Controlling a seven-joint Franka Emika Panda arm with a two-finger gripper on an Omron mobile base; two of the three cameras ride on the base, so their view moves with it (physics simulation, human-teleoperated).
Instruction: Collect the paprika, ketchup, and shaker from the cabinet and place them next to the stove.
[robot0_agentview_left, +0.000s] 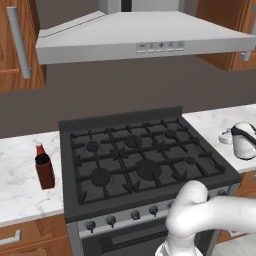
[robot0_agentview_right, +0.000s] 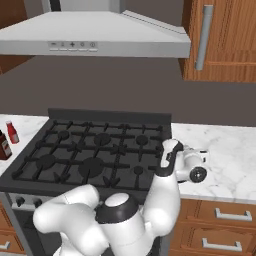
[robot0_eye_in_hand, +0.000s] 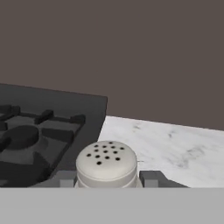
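While our white arm bends low over the counter right of the black gas stove (robot0_agentview_right: 95, 150), our gripper (robot0_eye_in_hand: 107, 178) pinches the tiny pale perforated shaker (robot0_eye_in_hand: 106, 164). It sits upright between the fingertips (robot0_eye_in_hand: 148, 178), above the marble counter (robot0_eye_in_hand: 175, 148) beside the stove's edge.

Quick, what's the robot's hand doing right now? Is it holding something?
Gripper: closed on the shaker, holding it over the right edge of the stove.

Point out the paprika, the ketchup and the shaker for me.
paprika (robot0_agentview_left: 45, 172), left base view, on the dark jar's body.
ketchup (robot0_agentview_right: 12, 133), right base view, on the red bottle's body.
shaker (robot0_eye_in_hand: 106, 163), hand view, on its perforated rounded cap, between the fingertips.
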